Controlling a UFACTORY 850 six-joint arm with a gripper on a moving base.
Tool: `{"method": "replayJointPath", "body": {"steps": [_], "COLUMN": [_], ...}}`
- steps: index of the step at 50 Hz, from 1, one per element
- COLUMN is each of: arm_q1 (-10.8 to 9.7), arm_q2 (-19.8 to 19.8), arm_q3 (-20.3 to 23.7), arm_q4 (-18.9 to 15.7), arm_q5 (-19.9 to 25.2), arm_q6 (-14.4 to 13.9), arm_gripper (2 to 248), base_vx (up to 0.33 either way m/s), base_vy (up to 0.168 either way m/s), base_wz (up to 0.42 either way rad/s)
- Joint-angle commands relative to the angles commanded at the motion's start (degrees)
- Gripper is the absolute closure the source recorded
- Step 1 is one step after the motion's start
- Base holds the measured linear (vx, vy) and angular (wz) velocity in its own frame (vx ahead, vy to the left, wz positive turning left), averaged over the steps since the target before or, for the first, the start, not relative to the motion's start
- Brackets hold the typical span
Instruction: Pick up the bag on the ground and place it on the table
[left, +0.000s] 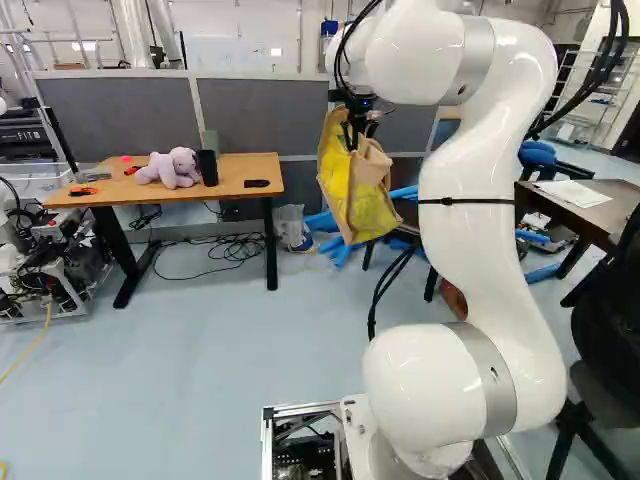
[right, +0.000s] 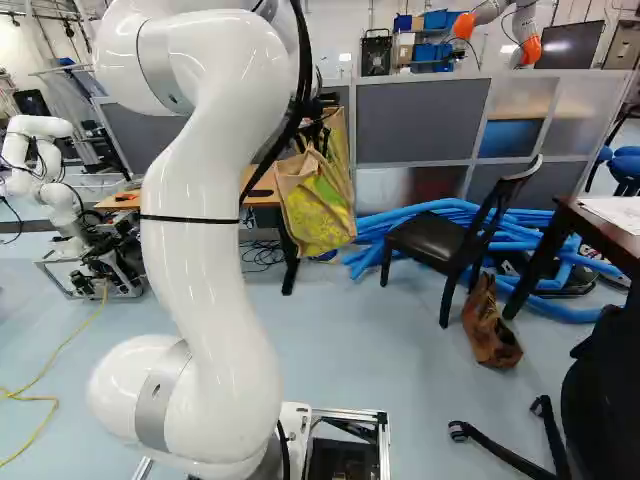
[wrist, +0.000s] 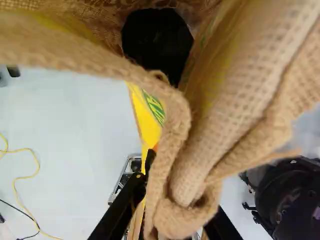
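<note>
One tan-and-yellow woven bag (left: 358, 195) aloft, clear of the floor (left: 200, 370), gripped by the end effector (left: 358, 138) near its upper edge. In the wrist view, black fingers (wrist: 131, 197) on either side of a bunched tan fold, pinched at the end effector (wrist: 174, 205). Beyond that fold, a gaping mouth with a dark patch inside, and printed yellow fabric along one side.

In the left base view, suspended to the right of the wooden table (left: 240, 165), not on its top. On that table: a lilac plush toy (left: 170, 168), a black cup (left: 208, 168) just beside it, and a flat dark object (left: 256, 183) near the edge. Beneath it, tangled black cables (left: 235, 245) on the floor.

In the right base view, to the right of the bag, blue hoses (right: 400, 222) on the floor behind a dark chair (right: 430, 240). Beside the chair, also on the floor, a crumpled brown item (right: 490, 330). Farther right, papers (right: 615, 212) on a dark table (right: 590, 225). At the far left of the same view, another robot (right: 45, 165), near a yellow cable (right: 60, 350) on the floor.
</note>
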Motion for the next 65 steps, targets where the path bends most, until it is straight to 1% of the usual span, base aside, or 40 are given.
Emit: {"method": "replayJointPath", "body": {"steps": [34, 65], "arm_q1": [0.09, 0.16], "arm_q2": [0.89, 2.22], "arm_q3": [-4.68, -8.68], "arm_q4": [0.00, 0.00], "arm_q5": [-4.18, -6.24], "arm_q6": [0.00, 0.00], "arm_gripper": [229, 229], "base_vx": [0.000, 0.000], "base_vy": [0.000, 0.000], "base_wz": [0.000, 0.000]}}
